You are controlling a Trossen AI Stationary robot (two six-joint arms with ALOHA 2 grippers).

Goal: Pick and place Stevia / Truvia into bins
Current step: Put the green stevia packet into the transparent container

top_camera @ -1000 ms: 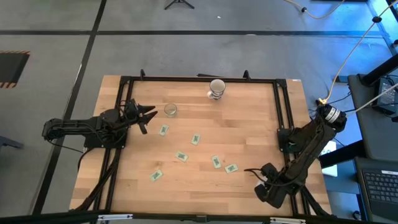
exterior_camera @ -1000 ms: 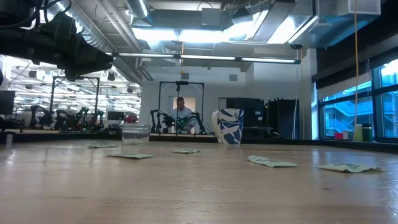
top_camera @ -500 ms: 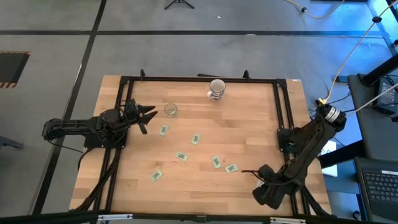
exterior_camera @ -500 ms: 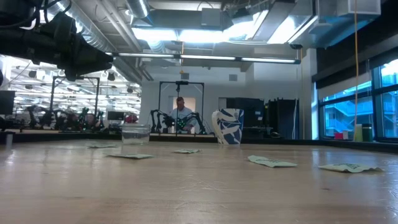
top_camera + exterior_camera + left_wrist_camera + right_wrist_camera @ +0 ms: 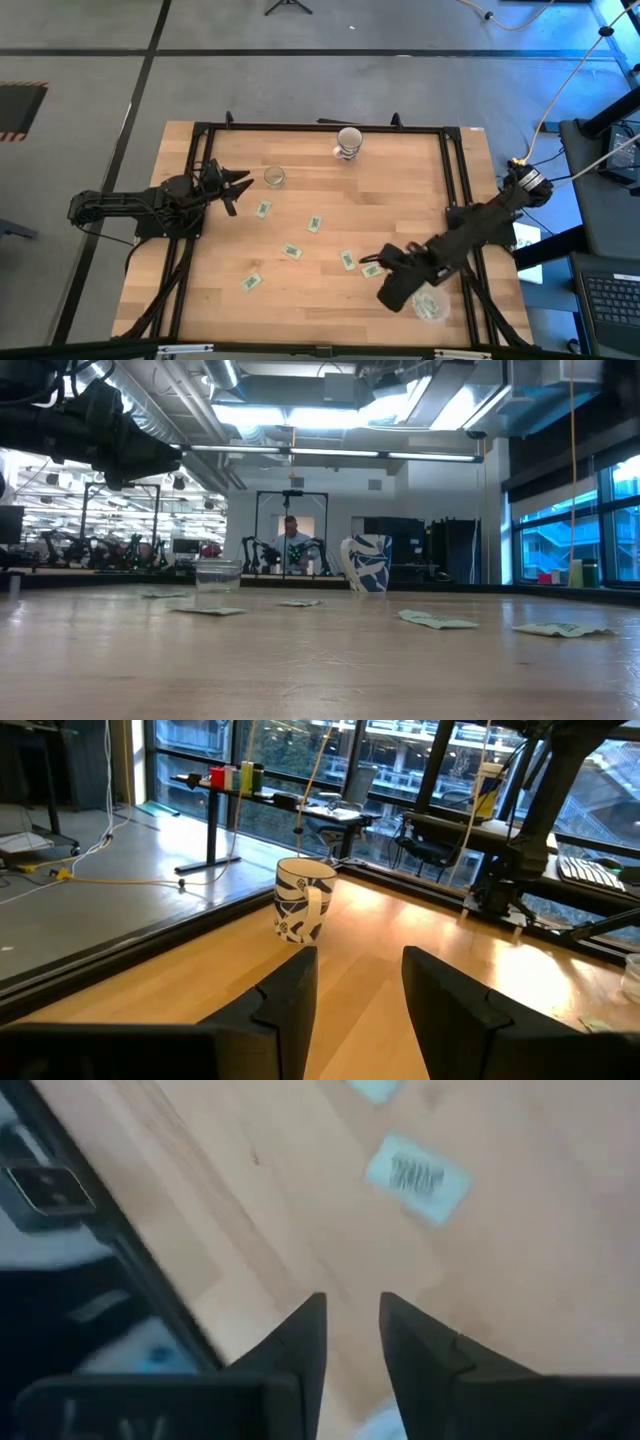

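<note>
The wooden table [image 5: 400, 190] carries six Stevia sachets [image 5: 314, 224] scattered across its middle, one of them close to the clear bin [image 5: 274, 177] near its far-left side. The right gripper [image 5: 372, 258] hangs over the sachets nearest it, fingers slightly parted and empty, while the left gripper [image 5: 240, 182] waits just beside the bin, fingers spread.

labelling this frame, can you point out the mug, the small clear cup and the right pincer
mug [image 5: 349, 142], high view, on its open white rim.
small clear cup [image 5: 274, 177], high view, centre of its round mouth.
right pincer [image 5: 368, 261], high view, midway between its fingertips, beside a sachet.
</note>
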